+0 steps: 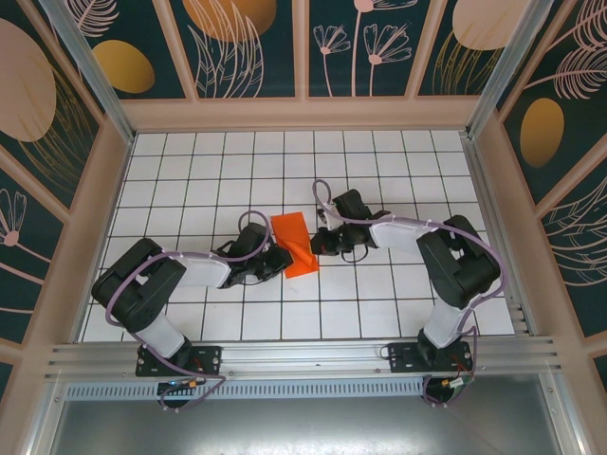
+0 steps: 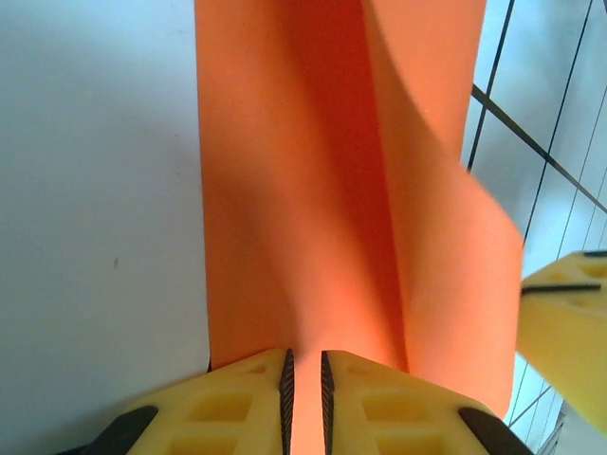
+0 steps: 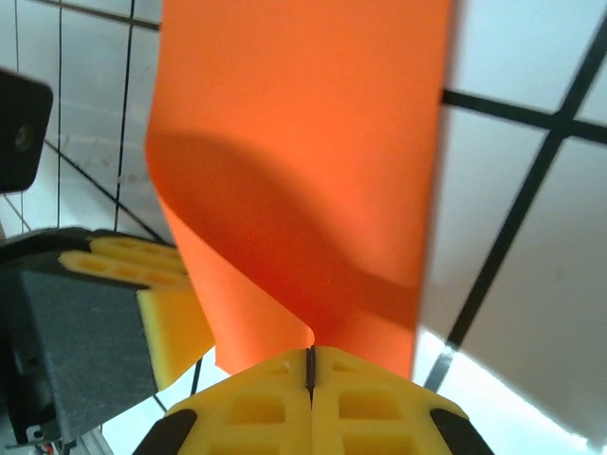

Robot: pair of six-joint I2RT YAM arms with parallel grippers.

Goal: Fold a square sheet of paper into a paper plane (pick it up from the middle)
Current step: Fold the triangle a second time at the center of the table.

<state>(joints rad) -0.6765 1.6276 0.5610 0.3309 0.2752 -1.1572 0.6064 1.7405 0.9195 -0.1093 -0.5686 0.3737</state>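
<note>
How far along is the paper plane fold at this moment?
Done: the orange sheet is gripped and curled over on itself. In hand: the right hand pinches it, while the left hand is still closing on it. Left: the bend is rounded, no pressed crease, no pointed nose or wings.

Smooth, matt orange paper sheet point(image 1: 293, 243)

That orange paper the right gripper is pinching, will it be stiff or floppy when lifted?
Probably floppy: the paper curls over between the left gripper and right gripper. Likely very light, since a fingertip pinch holds it. Thin, so a hard pull might tear it.
</note>
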